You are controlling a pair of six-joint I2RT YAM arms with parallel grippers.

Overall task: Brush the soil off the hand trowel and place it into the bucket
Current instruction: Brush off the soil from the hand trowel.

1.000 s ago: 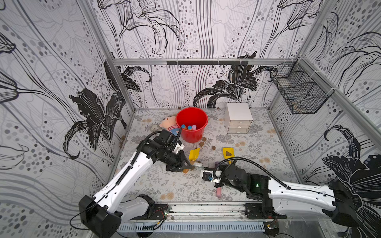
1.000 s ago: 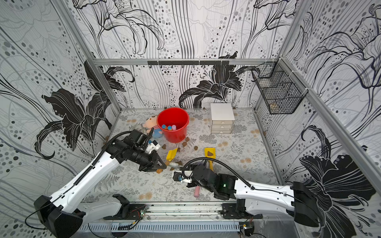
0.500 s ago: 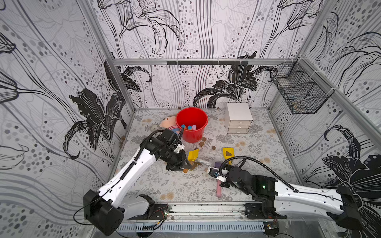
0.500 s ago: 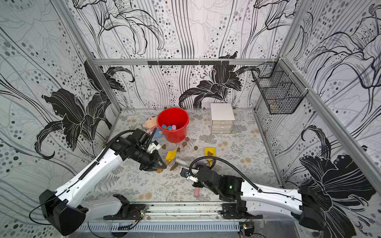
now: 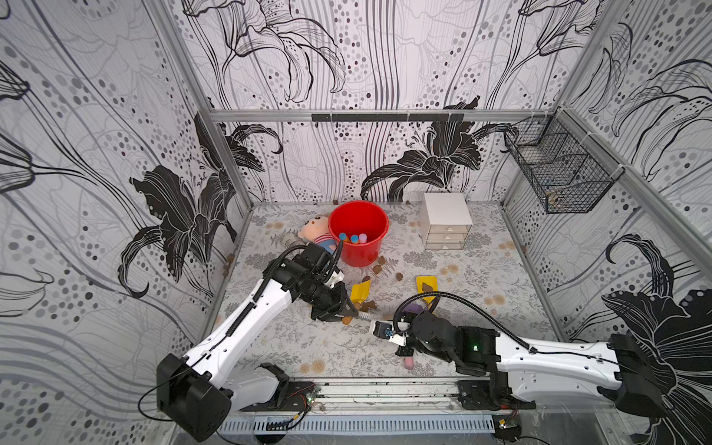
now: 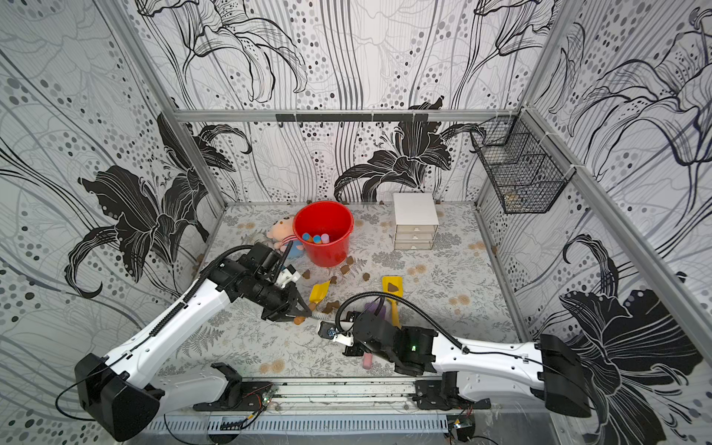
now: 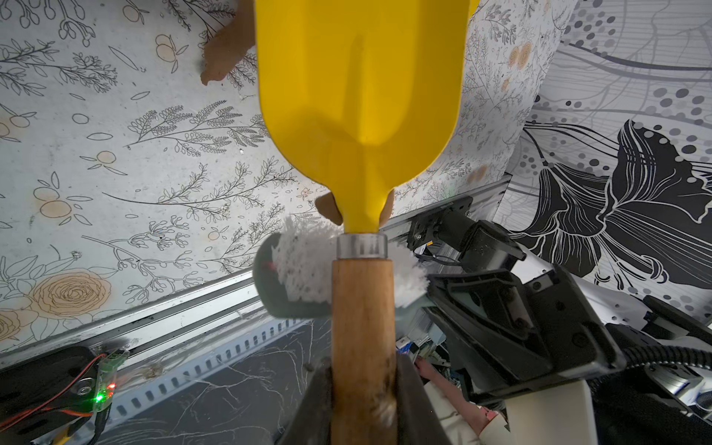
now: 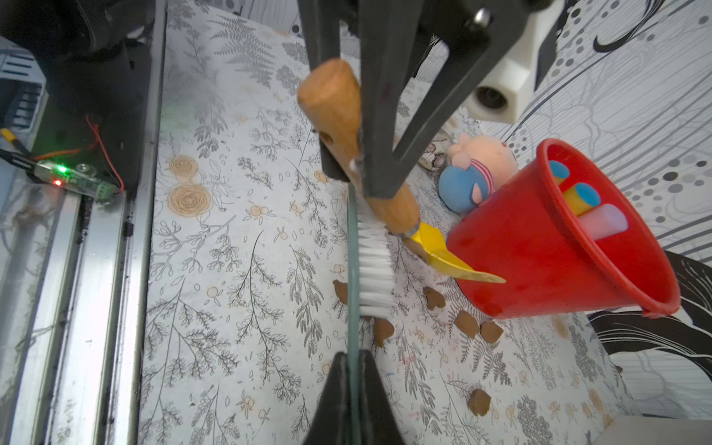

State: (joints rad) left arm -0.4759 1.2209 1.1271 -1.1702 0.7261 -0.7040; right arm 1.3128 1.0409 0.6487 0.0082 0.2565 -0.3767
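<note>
The hand trowel has a yellow blade and a wooden handle. My left gripper is shut on that handle and holds the trowel low over the floor. My right gripper is shut on the thin handle of a white-bristled brush. Its bristles lie against the trowel's neck. Brown soil clumps lie on the floor under and beside the blade. The red bucket stands just behind, with coloured tubes inside.
A second yellow trowel carrying a soil clump lies right of the held one. A plush doll leans on the bucket's left side. A white drawer box stands at the back right. A wire basket hangs on the right wall. A pink object lies under the right arm.
The right gripper drew the brush back to the right, then returned left to the trowel. The left arm shifted only slightly, still holding the trowel.
</note>
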